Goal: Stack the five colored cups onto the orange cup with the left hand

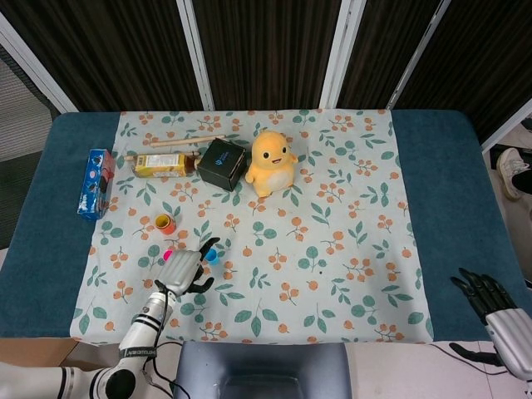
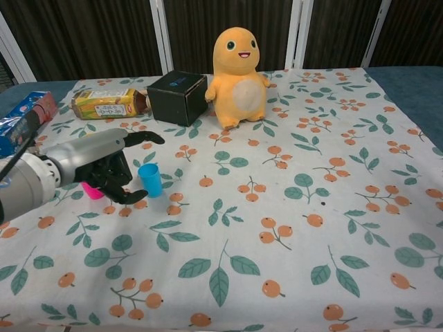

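Blue cup (image 2: 149, 179) just beside open left hand (image 2: 111, 168) — apart.

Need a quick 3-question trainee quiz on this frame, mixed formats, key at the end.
1. True or false: the left hand already holds the blue cup.
2. Which thing stands between the black box and the table's right side? A) yellow plush toy B) pink cup C) orange cup
3. Fill in: in the chest view the left hand partly hides the ____ cup.

Key: 1 false, its fingers are spread beside it; 2 A; 3 pink.
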Controlling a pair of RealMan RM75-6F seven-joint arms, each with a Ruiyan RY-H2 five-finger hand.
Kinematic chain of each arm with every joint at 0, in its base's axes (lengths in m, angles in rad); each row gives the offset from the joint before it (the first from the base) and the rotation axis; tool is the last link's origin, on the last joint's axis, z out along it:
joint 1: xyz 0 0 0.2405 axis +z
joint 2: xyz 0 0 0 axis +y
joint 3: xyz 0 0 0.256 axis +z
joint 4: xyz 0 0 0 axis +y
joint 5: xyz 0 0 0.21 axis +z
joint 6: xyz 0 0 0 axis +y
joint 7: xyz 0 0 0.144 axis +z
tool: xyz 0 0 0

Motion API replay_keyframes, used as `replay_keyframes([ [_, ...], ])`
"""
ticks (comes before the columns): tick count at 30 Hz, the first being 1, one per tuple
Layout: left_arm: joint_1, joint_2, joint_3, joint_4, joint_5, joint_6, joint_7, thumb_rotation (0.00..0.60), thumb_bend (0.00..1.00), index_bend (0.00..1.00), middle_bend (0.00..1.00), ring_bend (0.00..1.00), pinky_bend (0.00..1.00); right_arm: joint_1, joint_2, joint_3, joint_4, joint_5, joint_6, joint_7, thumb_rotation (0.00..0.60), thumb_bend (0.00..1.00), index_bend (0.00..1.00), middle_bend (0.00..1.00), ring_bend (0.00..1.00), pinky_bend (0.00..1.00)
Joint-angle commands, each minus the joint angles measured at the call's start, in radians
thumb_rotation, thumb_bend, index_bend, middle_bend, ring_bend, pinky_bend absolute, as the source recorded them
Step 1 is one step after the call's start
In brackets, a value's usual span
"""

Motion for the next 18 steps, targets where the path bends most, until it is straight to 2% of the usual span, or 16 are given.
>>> replay_keyframes([
  [1, -0.013, -0.041, -0.014, 0.045, -0.026, 0.020, 0.019, 0.600, 0.34, 0.14, 1.00, 1.00, 1.00, 0.000, 0.002, -0.001, 0.003, -0.002, 0.003, 0.006, 0.600, 0.12, 0.00, 0.00, 0.00, 0.00],
  [10, -0.016, -0.052, -0.044, 0.082, -0.093, -0.005, 0.010, 0.600, 0.34, 0.25, 1.00, 1.00, 1.00, 0.001, 0.005, -0.001, 0.005, -0.001, 0.006, 0.016, 0.600, 0.12, 0.00, 0.00, 0.00, 0.00],
  [18, -0.023, -0.063, -0.052, 0.105, -0.106, -0.021, 0.002, 0.600, 0.34, 0.27, 1.00, 1.00, 1.00, -0.001, 0.005, -0.002, 0.006, -0.001, 0.010, 0.017, 0.600, 0.12, 0.00, 0.00, 0.00, 0.00],
])
